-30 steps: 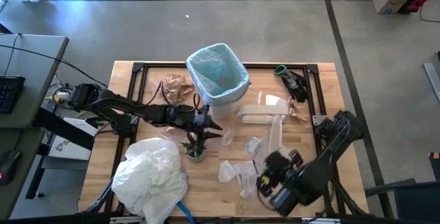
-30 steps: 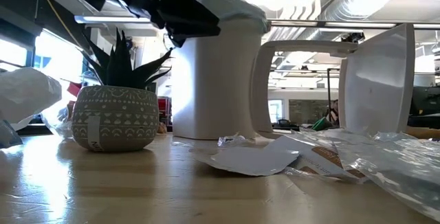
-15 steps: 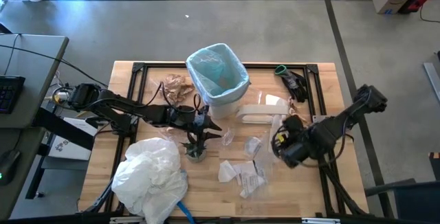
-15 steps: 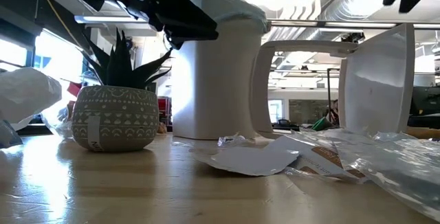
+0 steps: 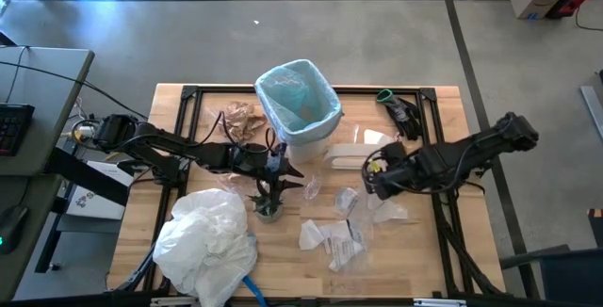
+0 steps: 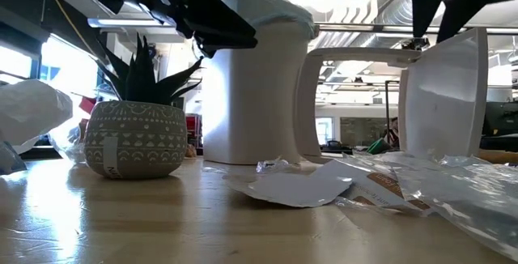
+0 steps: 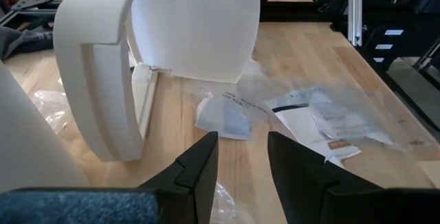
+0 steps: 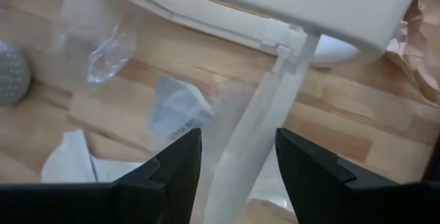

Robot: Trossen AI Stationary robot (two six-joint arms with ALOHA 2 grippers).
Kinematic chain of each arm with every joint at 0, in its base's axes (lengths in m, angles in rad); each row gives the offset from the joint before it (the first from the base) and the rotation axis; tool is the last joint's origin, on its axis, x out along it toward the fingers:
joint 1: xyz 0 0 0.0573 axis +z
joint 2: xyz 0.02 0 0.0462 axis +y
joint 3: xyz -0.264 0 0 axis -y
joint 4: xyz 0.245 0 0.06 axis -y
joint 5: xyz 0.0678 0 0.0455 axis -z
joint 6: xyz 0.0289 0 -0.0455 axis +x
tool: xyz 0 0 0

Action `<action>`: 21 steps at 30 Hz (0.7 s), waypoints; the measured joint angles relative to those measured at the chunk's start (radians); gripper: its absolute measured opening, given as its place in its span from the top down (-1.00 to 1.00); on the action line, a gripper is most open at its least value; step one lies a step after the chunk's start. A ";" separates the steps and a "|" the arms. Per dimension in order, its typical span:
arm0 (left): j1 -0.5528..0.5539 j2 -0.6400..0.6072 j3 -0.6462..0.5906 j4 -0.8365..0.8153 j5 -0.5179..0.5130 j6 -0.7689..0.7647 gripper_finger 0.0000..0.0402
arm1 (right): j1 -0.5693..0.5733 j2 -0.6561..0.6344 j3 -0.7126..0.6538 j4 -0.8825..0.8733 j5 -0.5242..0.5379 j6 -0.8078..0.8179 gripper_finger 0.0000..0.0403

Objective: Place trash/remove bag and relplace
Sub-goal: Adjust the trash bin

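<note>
The right gripper hangs above the table with its two fingers apart and nothing between them. Right beneath and just ahead of it lies the white bin lid with its swing flap. Past the lid from this gripper stands the white bin, lined with the light-blue bag. Below and beside the right gripper, toward the table's near edge, the trash is scattered: a clear plastic wrapper, white paper scraps and a small white piece. Crumpled brown paper lies on the far side of the bin from this gripper.

The left gripper hovers over the small potted plant, close beside the bin, its fingers parted with nothing held. Ahead of it are the lid and more scraps. Behind and below it, near the table's front edge, sits a bunched white plastic bag
</note>
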 joint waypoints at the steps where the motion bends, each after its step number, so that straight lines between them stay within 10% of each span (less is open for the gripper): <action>1: 0.000 0.000 0.000 0.000 0.000 0.003 0.44 | -0.013 0.002 -0.009 0.004 -0.013 0.000 0.14; 9: 0.000 0.000 0.000 -0.006 0.000 0.006 0.44 | -0.054 0.011 -0.100 0.034 -0.062 -0.029 0.26; 21: 0.000 0.000 0.000 -0.012 0.002 0.004 0.44 | -0.039 0.011 -0.136 0.036 0.004 -0.118 0.96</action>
